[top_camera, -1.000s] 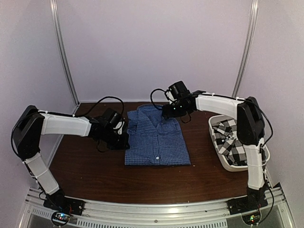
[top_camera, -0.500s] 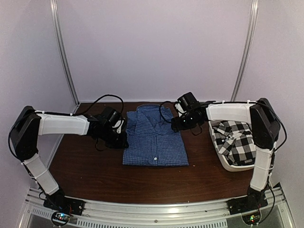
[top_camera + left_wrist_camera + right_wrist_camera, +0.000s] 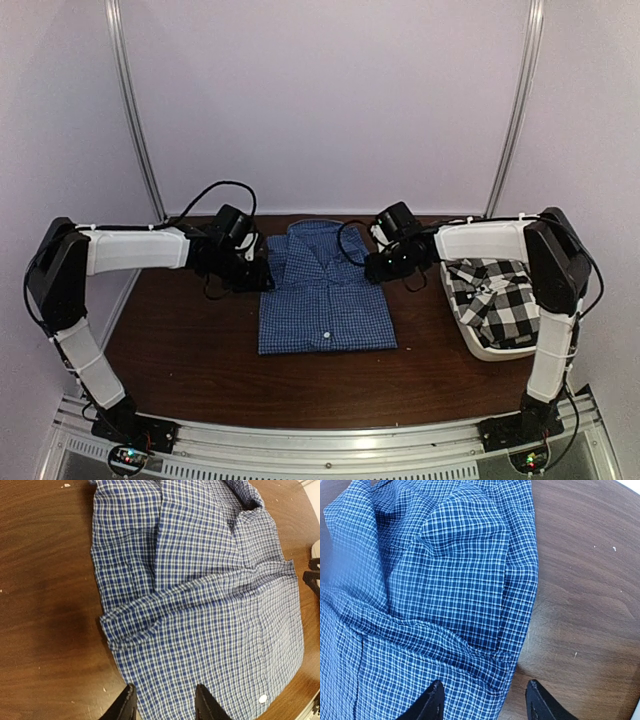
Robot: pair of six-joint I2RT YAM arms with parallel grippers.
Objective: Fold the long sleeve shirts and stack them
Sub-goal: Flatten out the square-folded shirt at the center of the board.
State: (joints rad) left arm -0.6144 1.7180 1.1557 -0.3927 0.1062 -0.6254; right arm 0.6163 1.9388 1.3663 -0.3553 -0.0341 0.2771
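Note:
A blue gingham shirt (image 3: pixel 322 292) lies folded flat in the middle of the table, collar at the back; it also shows in the left wrist view (image 3: pixel 210 605) and the right wrist view (image 3: pixel 435 595). My left gripper (image 3: pixel 256 275) is open over the shirt's left edge, seen in its wrist view (image 3: pixel 165 706). My right gripper (image 3: pixel 377 268) is open over the shirt's right edge, seen in its wrist view (image 3: pixel 485 702). Both hold nothing. A black-and-white checked shirt (image 3: pixel 492 292) lies crumpled in the white tub (image 3: pixel 478 342) at the right.
The brown wooden table (image 3: pixel 180 350) has pale walls behind and at both sides. A metal rail (image 3: pixel 320 440) runs along the near edge with the arm bases. The right gripper's fingers (image 3: pixel 311 575) show at the right edge of the left wrist view.
The right arm has swung from over the collar out to the shirt's right edge. The left gripper has moved back along the left edge. The shirt's sides lie about as far apart as before.

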